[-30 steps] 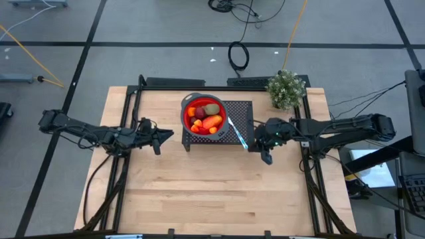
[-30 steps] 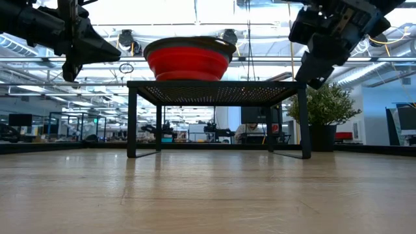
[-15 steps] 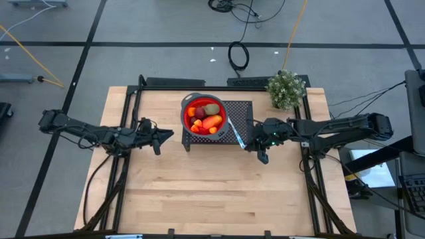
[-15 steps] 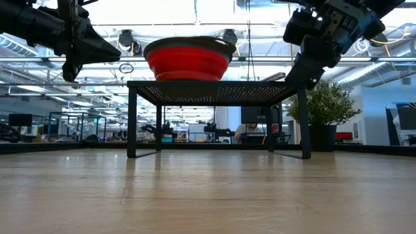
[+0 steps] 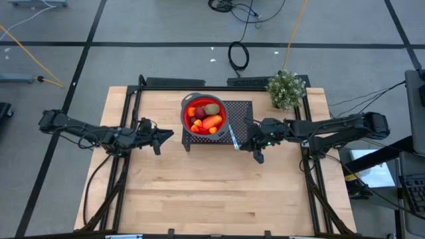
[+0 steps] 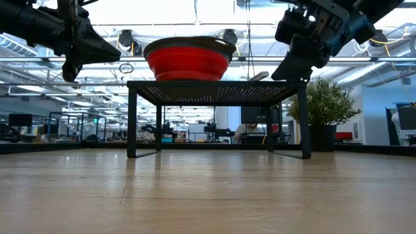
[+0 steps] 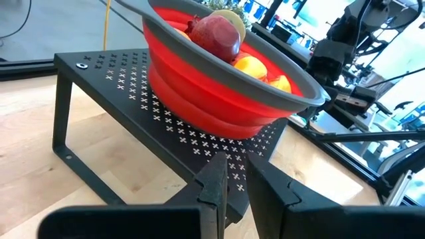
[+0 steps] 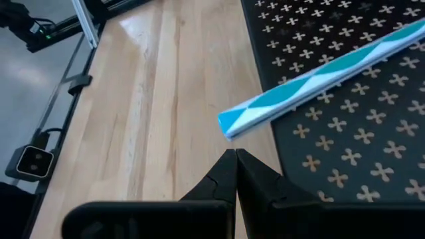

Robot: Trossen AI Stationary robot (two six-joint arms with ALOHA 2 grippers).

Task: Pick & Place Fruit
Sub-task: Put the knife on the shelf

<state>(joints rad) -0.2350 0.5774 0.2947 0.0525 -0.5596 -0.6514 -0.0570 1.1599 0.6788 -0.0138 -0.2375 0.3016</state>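
The fruit (image 5: 207, 117) lies heaped in the red bowl (image 5: 188, 121) on the black rack (image 5: 242, 114) at the counter's (image 5: 212, 186) far middle, between the two hands; the left hand (image 5: 167, 135) hovers just off the rack's left end, its fingers nearly closed on nothing, and the fruit sits beyond its tips. The right hand (image 5: 251, 145), clenched and empty, hangs at the rack's right front corner, tips just beside the knife's (image 5: 233, 135) pale handle; the largest red-orange oval (image 5: 212, 122) lies with its long axis roughly across the bowl, left to right.
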